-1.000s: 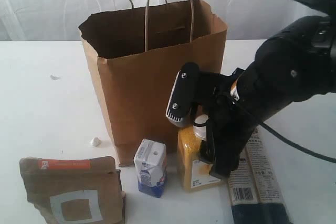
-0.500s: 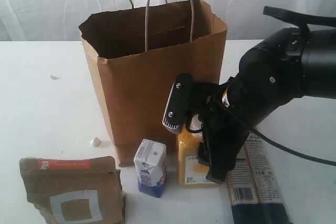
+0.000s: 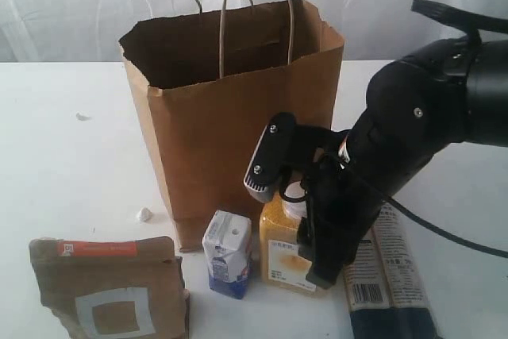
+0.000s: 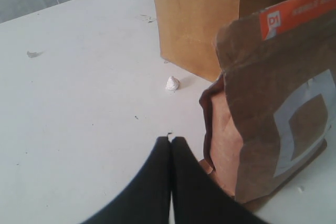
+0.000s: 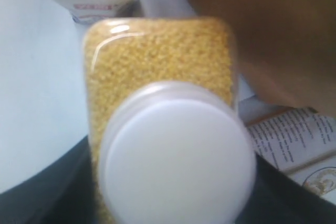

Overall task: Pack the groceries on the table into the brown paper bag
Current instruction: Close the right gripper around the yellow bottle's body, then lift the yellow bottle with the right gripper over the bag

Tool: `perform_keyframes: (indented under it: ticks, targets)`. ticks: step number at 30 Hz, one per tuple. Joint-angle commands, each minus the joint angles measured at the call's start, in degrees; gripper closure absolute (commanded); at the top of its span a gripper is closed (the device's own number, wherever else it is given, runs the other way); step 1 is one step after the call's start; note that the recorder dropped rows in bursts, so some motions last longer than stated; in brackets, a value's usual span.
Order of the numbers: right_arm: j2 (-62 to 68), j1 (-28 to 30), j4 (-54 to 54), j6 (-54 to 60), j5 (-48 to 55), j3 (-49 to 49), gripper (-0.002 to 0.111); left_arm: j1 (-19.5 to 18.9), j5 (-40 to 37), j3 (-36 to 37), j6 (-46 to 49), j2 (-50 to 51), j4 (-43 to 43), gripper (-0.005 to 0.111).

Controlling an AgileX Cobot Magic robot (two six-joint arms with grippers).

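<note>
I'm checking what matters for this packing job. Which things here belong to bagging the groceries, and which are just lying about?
For the job:
paper bag, brown pouch, small carton, yellow bottle, pasta pack.

Just lying about:
white lump near the bag's foot, small grey scrap further off on the table.

So the right arm [image 3: 421, 132] is looking like a chunky, rounded, glossy black shell with a tiny silver screw [image 3: 417, 113] showing, and a thin black cable [image 3: 444, 232] is trailing off it. The right wrist [image 3: 286, 234] is sporting a flat black camera [image 3: 270, 152] with a pale grey end and two screw heads. The left gripper [image 4: 170, 139] is showing plain matte-black tapered fingers [image 4: 155, 182].
</note>
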State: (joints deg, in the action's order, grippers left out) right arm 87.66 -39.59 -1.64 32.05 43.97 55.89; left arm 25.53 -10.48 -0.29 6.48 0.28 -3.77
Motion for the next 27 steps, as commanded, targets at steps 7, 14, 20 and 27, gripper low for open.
perform_keyframes:
  ticks: [7,14,20,27]
  targets:
    - [-0.49,0.19,-4.13,1.44,-6.16,0.05,0.043,0.27,0.35,0.29,-0.27,-0.28,-0.82,0.107]
    - [0.98,0.19,-4.13,1.62,-6.39,0.05,0.028,0.27,0.35,0.29,-0.27,-0.28,-0.82,0.107]
    - [3.61,0.19,-4.26,-0.52,-6.89,0.05,0.029,0.27,0.35,0.29,-0.27,-0.28,-0.82,0.107]
    - [3.73,0.19,-4.26,-2.78,-7.60,0.05,0.079,0.27,0.35,0.29,-0.27,-0.28,-0.82,0.107]
